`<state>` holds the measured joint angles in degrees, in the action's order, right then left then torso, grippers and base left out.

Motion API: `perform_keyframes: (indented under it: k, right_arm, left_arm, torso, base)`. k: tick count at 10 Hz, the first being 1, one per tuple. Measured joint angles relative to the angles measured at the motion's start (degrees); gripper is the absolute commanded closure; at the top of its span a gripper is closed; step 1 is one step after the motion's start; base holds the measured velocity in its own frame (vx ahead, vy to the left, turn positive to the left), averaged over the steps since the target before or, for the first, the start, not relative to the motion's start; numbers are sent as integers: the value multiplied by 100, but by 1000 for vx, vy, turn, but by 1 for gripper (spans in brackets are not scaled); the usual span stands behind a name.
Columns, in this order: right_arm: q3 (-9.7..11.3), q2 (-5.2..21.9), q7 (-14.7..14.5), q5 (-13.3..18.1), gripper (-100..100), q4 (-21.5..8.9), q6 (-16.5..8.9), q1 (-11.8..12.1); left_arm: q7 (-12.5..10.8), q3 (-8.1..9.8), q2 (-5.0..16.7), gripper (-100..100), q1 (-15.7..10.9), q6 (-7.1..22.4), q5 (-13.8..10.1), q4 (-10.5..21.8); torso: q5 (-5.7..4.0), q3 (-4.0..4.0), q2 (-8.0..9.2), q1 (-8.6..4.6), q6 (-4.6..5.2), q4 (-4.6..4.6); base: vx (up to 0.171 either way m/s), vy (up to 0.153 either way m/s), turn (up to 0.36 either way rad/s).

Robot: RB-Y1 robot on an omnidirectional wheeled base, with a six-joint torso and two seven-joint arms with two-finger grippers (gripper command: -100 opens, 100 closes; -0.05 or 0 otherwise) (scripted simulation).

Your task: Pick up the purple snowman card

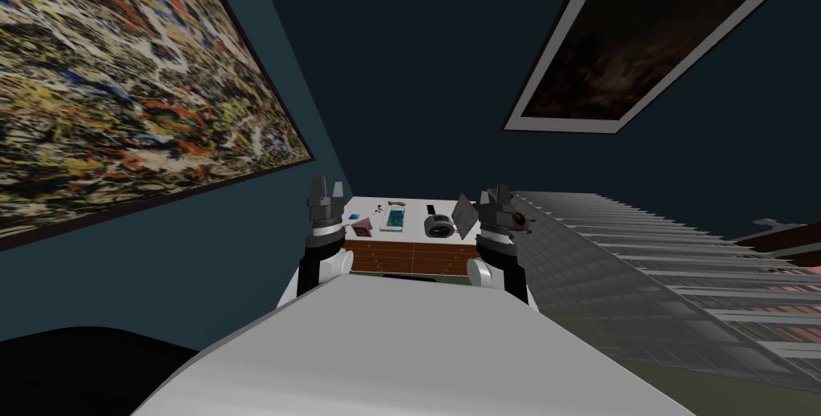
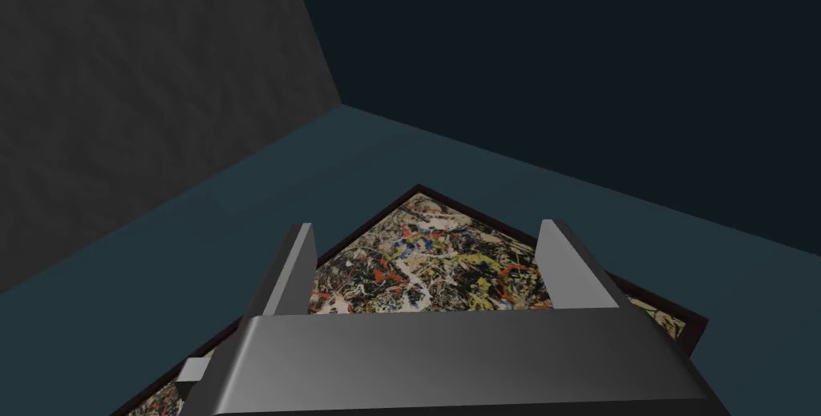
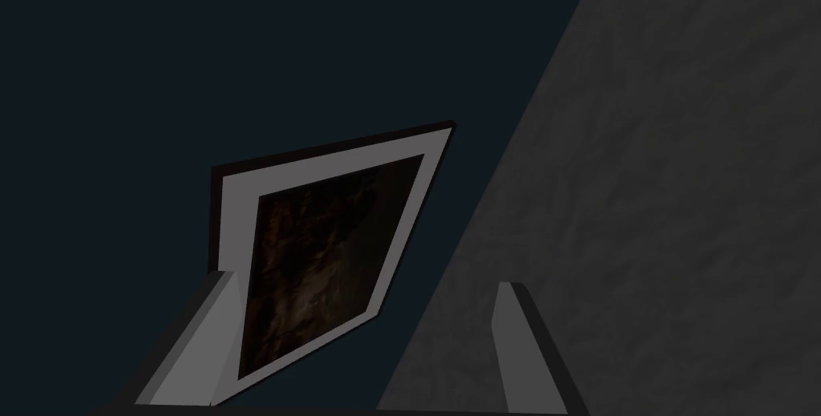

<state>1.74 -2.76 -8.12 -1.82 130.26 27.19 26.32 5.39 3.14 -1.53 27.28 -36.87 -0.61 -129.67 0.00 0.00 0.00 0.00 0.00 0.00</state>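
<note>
A small dull purple card stands near the left front of a white-topped dresser ahead of me. My left gripper is raised just left of the card, pointing upward, and its fingers stand open with nothing between them. My right gripper is held up at the dresser's right end, also open and holding nothing, as the right wrist view shows. Neither gripper touches the card.
On the dresser top lie a teal flat item, a small blue item, a dark round object and a tilted grey panel. Brown drawer fronts face me. A grey slatted surface runs along the right; a dark teal wall stands on the left.
</note>
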Motion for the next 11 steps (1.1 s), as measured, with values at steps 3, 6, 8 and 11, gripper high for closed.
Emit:
perform_keyframes:
  k: [3,6,8,11]
  right_arm:
    - [0,0,0,0,0,0,0,0]
    - [0,0,0,0,0,0,0,0]
    - [0,0,0,0,0,0,0,0]
    - [0,0,0,0,0,0,0,0]
  left_arm:
    - [-94,-63,292,-100,-37,414,-80,-13]
    - [-185,-147,473,-100,-57,795,-143,8]
    - [-239,-177,560,-100,-87,1054,-184,-13]
    - [-322,-225,666,-100,-119,1453,-244,-44]
  torso:
    - [-1,6,11,-6,0,2]
    - [-1,5,8,-3,0,2]
    - [0,4,7,-2,0,1]
    - [0,4,6,-2,0,1]
  base:
    - [-29,-19,9]
    - [-19,-7,4]
    - [-16,-6,5]
    - [-20,-7,5]
